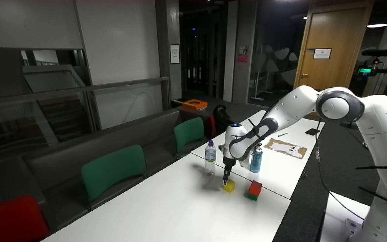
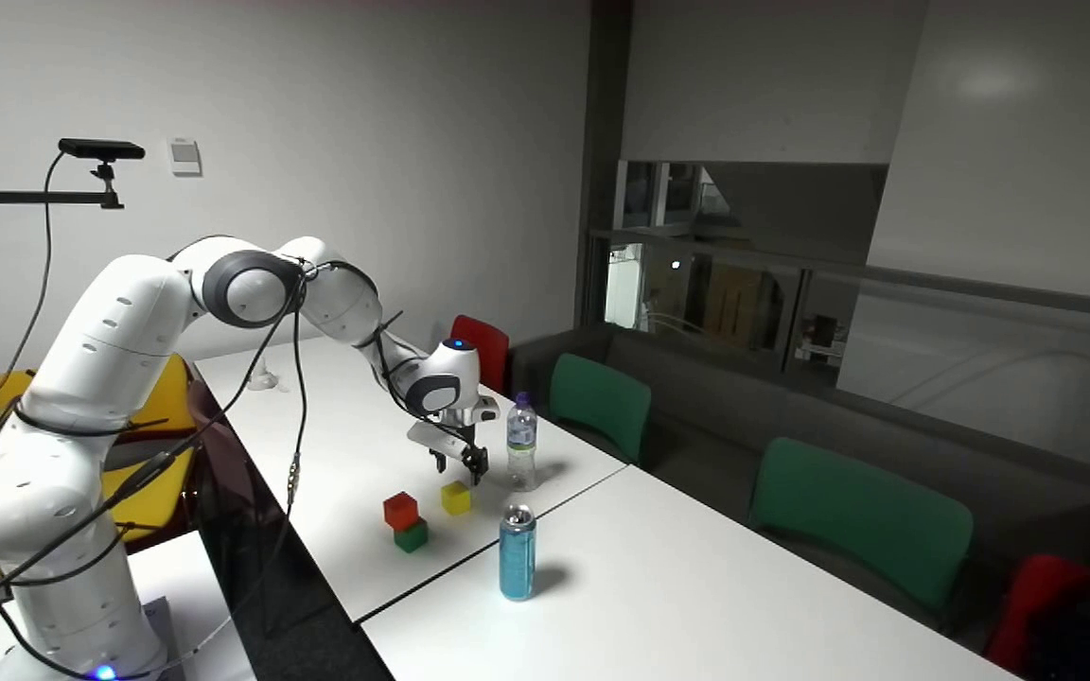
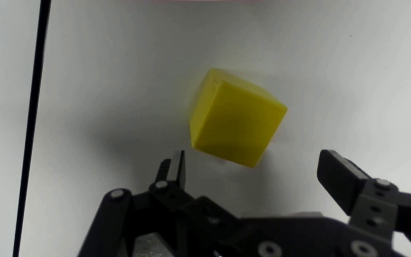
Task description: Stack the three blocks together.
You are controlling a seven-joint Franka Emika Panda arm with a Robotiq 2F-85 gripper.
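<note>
Presently, the claw (image 3: 252,166), near the yellow block (image 3: 239,123), holds nothing; its fingers (image 3: 339,178) are spread wide apart above the tabletop (image 1: 146,208).

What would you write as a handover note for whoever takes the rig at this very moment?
Gripper: open, close to the yellow block, holding nothing.
Blocks: red block sits on the green block, looking slightly off-centre; the yellow one rests on the white table, apart from that pair.
Done: red is on green.
Left: yellow still needs grasping, then probably placing on top of red; nudging the offset pair could be a risk.
</note>
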